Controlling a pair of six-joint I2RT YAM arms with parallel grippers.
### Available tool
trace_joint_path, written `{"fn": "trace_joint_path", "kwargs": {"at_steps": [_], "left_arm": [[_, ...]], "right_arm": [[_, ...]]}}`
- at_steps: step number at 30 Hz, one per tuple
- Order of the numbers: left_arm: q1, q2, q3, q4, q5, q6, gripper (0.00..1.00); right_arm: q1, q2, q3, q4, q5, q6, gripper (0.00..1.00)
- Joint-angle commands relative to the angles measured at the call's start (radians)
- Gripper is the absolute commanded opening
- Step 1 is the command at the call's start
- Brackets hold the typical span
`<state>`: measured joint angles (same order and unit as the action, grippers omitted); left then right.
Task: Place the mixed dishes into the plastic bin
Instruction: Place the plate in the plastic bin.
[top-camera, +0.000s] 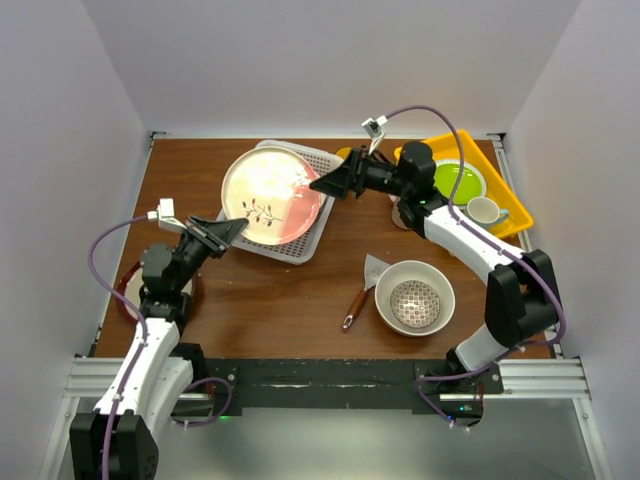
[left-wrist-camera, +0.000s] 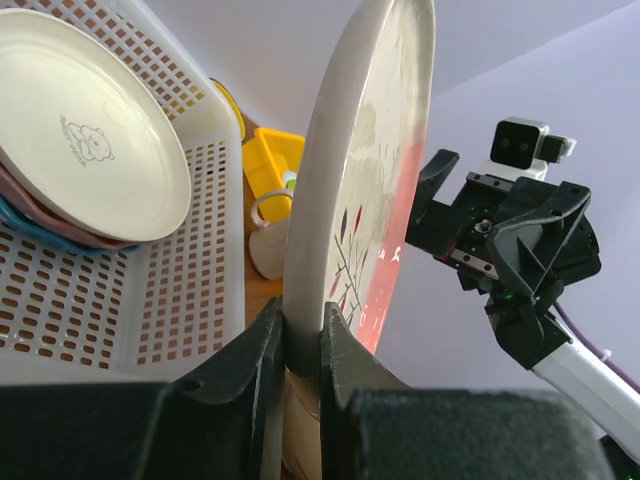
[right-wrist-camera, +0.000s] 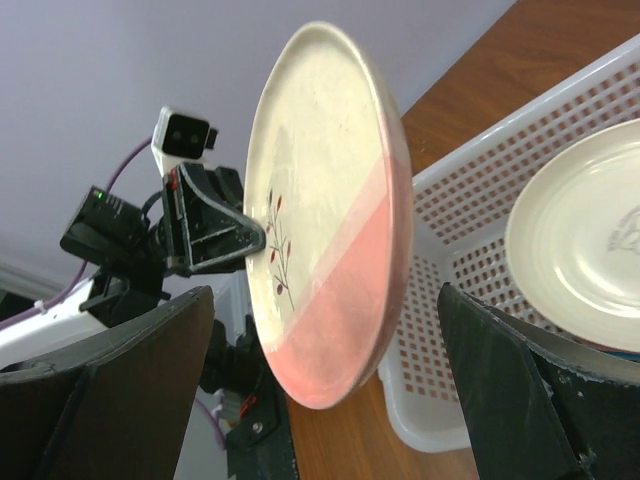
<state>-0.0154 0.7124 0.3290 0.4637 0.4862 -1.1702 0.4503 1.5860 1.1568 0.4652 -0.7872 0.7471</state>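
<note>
Your left gripper (top-camera: 238, 229) is clamped on the rim of the cream-and-pink plate (top-camera: 272, 195), over the white lattice bin (top-camera: 296, 249).
Left wrist: the plate stands on edge beside the bin's stacked plates (left-wrist-camera: 90, 130). Right wrist: your right gripper (right-wrist-camera: 322, 300) gapes wide, facing the plate.

From above, the cream-and-pink plate (top-camera: 272, 195) just past the left gripper (top-camera: 238, 228) tips covers most of the white bin (top-camera: 300, 245), so the stack inside is hidden there. On the left wrist cam the plate's bottom rim is buried between the fingers (left-wrist-camera: 262, 350). The plates under the cream plate (left-wrist-camera: 85, 130) are only thin edges, can't count them. The right gripper (top-camera: 320, 186) fingers (right-wrist-camera: 530, 400) are blurry and cropped at the frame bottom.
</note>
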Motion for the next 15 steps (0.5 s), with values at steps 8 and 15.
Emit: {"fn": "trace_joint_path", "kwargs": {"at_steps": [8, 15], "left_arm": [[0.0, 0.107, 0.156, 0.113, -0.09, -0.013, 0.0], [-0.004, 0.222, 0.271, -0.028, -0.178, 0.04, 0.0]], "right_arm": [[-0.133, -0.116, -0.022, -0.016, 0.042, -0.06, 0.98], [-0.182, -0.15, -0.042, 0.024, 0.029, -0.038, 0.98]]}}
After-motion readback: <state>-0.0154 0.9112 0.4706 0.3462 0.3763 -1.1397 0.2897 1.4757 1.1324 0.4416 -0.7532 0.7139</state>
